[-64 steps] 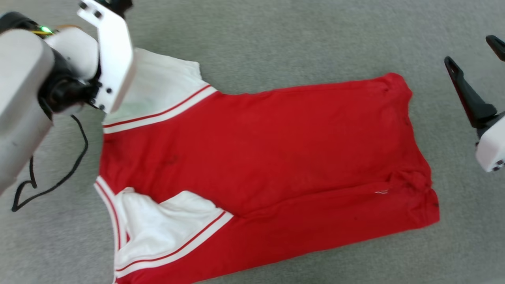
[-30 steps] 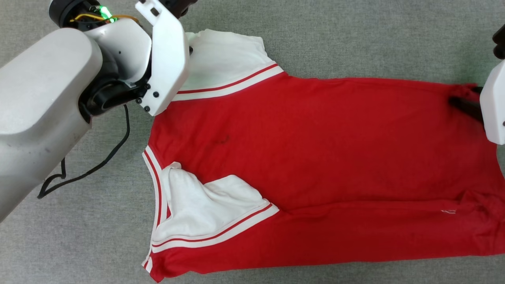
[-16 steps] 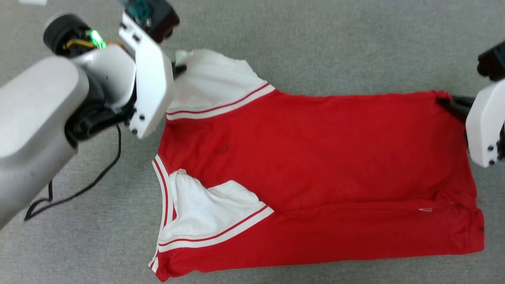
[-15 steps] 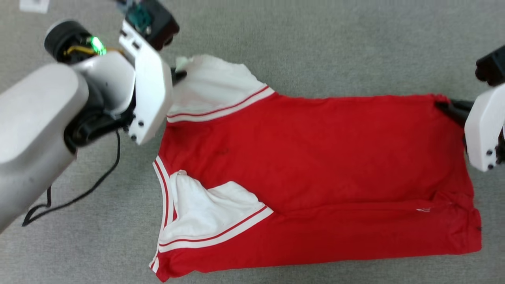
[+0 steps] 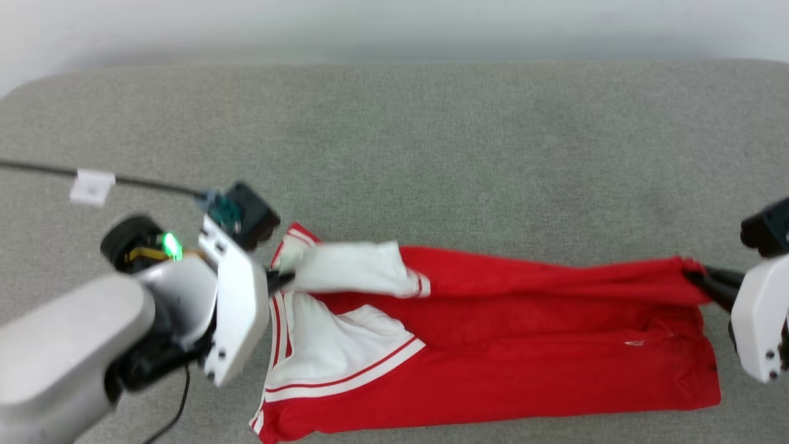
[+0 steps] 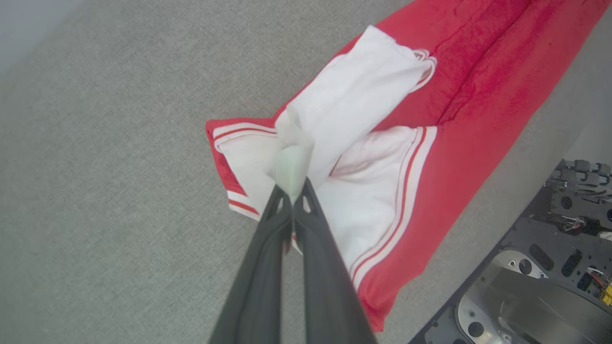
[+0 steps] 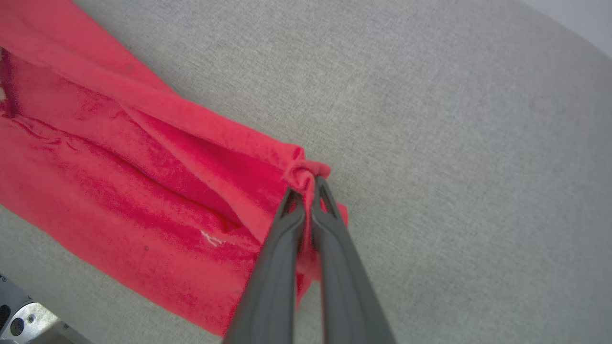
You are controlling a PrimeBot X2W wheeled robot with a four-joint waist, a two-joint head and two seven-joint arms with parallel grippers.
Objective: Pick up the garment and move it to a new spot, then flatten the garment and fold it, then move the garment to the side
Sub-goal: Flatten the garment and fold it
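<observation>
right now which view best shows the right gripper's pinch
Right wrist view: the right gripper clamps the garment at its bunched red corner. Head view shows that pinch small at its edge; left wrist view shows the white sleeve end.

Head cam overhead, downward; L/R wrist cams close-in; garment point(image 5: 524, 370) in all three.

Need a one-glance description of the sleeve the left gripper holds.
On the grey mat lies a red shirt, collar end toward the left gripper. The sleeve is the far white one, raised and pinched at its tip; the other sleeve lies flat, untouched.
</observation>
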